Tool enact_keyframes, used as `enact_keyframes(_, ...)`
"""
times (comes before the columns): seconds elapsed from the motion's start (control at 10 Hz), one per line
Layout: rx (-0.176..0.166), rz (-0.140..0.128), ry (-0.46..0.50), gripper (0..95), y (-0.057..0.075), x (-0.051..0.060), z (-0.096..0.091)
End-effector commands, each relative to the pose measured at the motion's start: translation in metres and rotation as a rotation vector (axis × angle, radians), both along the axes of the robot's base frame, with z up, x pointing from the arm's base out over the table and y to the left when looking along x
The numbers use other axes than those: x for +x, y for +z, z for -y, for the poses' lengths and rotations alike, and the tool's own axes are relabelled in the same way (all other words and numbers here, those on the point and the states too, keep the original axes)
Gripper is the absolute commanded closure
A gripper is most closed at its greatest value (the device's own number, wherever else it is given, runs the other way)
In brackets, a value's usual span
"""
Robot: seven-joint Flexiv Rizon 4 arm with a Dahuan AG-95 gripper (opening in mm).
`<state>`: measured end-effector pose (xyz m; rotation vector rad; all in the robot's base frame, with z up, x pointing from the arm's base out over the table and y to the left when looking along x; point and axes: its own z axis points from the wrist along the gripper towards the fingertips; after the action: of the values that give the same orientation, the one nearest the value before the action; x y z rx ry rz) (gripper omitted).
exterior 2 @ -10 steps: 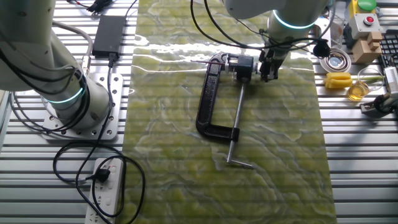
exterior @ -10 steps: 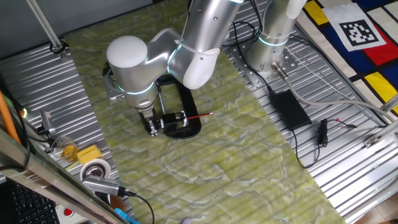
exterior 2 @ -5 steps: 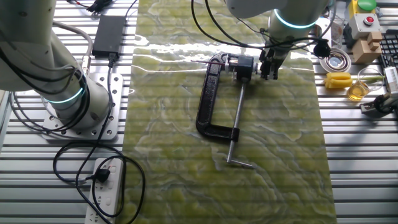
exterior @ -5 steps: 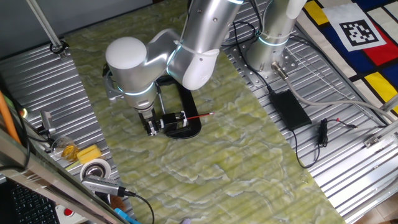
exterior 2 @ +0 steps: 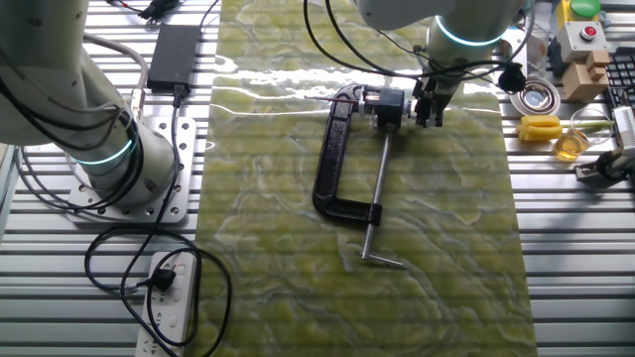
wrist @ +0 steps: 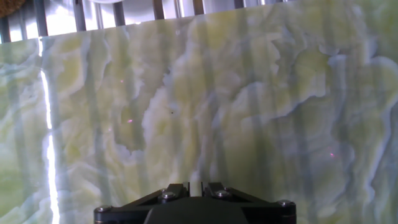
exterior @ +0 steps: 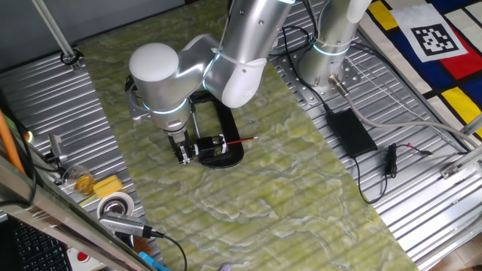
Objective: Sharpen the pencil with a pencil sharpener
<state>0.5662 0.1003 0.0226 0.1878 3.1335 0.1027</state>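
Thin red pencil point(exterior: 242, 141) lying level in black C-framed pencil sharpener point(exterior 2: 347, 154), tip toward its body.

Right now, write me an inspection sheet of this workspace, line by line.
Surface: green marbled mat over ribbed metal table.
Job's things: pencil sharpener lies flat on the mat; red pencil sticks out of its head, level.
Clutter: tape roll, yellow block and small tools at one table edge.
Gripper: gripper is at the sharpener's head, on the side opposite the pencil; fingers look close together in the hand view, nothing seen between them.
Cables: power brick with black cable; power strip with coiled cable.
Surroundings: second arm's base; patterned board with a square code marker.
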Motion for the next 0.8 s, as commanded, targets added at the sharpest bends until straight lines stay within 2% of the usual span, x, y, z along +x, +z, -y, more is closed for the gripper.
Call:
enact_keyframes(0.1, -0.002, -0.004, 0.001, 95.0, 0.0018, 0.0017, 0.0012)
enact_keyframes(0.3, 0.001, -0.009, 0.003, 95.0, 0.0029, 0.0030, 0.0019)
enact_keyframes(0.4, 0.001, -0.010, 0.004, 76.0, 0.0029, 0.0030, 0.0018)
enact_keyframes(0.8, -0.008, -0.009, 0.011, 76.0, 0.0029, 0.0030, 0.0018)
